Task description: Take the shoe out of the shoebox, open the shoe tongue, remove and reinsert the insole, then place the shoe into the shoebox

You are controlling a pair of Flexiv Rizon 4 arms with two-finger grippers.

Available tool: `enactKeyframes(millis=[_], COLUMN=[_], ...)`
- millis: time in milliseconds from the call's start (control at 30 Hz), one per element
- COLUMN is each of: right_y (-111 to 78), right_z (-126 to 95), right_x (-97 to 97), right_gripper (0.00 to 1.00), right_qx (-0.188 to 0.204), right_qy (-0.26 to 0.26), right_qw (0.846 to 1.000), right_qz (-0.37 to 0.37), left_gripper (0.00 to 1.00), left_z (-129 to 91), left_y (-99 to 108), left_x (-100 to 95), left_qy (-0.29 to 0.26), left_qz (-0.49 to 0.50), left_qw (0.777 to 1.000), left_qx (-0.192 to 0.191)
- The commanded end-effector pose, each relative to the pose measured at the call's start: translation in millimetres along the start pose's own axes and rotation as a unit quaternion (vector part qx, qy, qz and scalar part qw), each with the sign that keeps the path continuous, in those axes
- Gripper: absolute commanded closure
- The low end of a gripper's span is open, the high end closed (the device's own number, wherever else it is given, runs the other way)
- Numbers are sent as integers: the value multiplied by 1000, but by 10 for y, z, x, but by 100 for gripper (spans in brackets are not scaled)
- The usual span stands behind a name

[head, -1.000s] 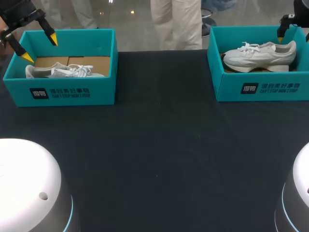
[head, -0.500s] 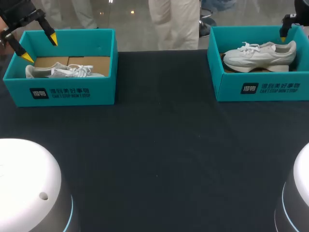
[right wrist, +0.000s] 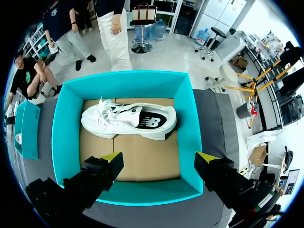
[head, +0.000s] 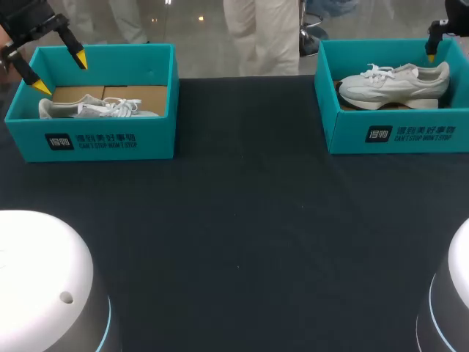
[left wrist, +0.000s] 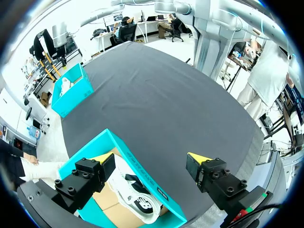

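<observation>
Task not begun: white shoe [head: 396, 84] lies in R shoebox [head: 396, 136], 2nd shoe [head: 95, 110] in L shoebox [head: 110, 141], my R gripper [right wrist: 159, 159] & L gripper [head: 60, 73] above them, fingers apart, empty; all steps left.

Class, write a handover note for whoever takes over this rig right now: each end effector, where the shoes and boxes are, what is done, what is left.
Left end effector: open, empty, above the left shoebox; the left shoe lies inside it.
Right end effector: open, empty, above the right shoebox; the right shoe lies inside it.
Done: nothing; neither shoe is gripped or lifted.
Left: take a shoe out, open the tongue, remove and reinsert the insole, put it back.
</observation>
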State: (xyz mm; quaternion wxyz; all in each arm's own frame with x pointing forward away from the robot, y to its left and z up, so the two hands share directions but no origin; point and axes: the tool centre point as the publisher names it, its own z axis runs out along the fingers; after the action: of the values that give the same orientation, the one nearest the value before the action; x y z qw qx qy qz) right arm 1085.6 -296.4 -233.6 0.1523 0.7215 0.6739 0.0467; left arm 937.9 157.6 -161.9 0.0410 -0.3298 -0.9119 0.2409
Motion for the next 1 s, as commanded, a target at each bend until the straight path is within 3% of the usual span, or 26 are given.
enactKeyframes(millis=[33,467,1000], right_y=[209,270,269], right_z=[160,403,410], right_x=[-13,-22,-21], right_gripper=[0,0,0], right_qx=[30,74,72], right_qy=[-5,-8,0], right_qw=[999,997,997], right_qz=[14,33,39], left_gripper=[0,0,0], left_z=[2,2,2], left_y=[3,3,3], left_x=[0,0,0], left_qy=[0,0,0], left_qz=[0,0,0], left_qw=[1000,1000,1000], left_qx=[0,0,0])
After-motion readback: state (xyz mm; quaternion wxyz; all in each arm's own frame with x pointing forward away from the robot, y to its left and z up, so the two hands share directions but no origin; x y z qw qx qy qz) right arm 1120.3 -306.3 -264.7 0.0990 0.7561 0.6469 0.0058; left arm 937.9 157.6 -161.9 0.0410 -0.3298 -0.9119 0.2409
